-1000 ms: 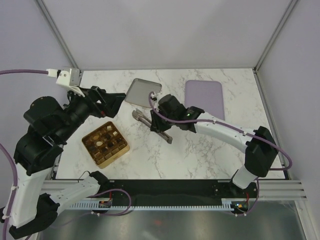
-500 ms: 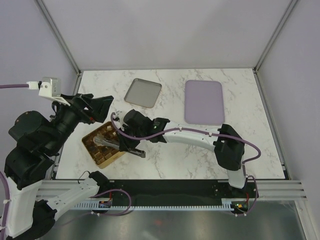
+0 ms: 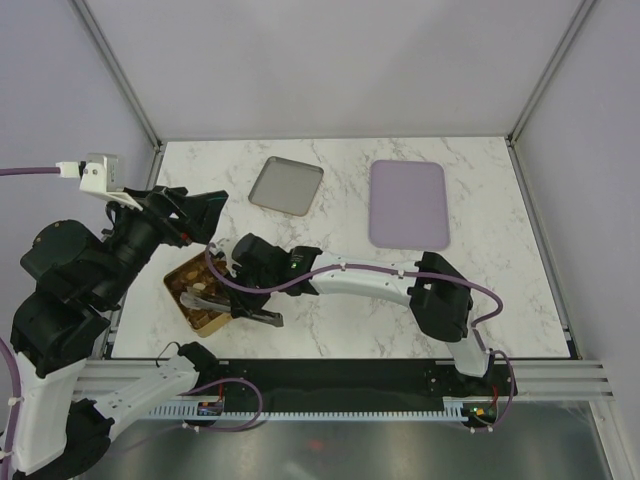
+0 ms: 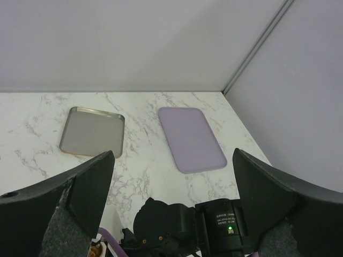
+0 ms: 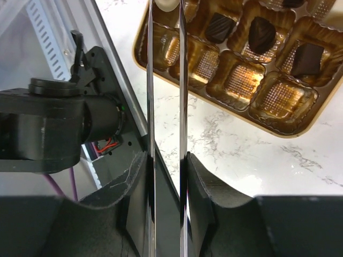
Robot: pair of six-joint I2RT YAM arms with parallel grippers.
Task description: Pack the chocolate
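Chocolate (image 5: 165, 4) in tongs (image 5: 182, 80), nr box (image 5: 292, 134) edge.

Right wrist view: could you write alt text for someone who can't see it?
The right gripper clamps metal tongs, with a cream-white chocolate between their tips, above a gold box where dark chocolates fill some compartments.

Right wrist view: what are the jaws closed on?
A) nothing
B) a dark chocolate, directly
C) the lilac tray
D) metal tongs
D: the right gripper has its jaws pressed on the two blades of the metal tongs, whose tips pinch a cream-white chocolate at the gold box.
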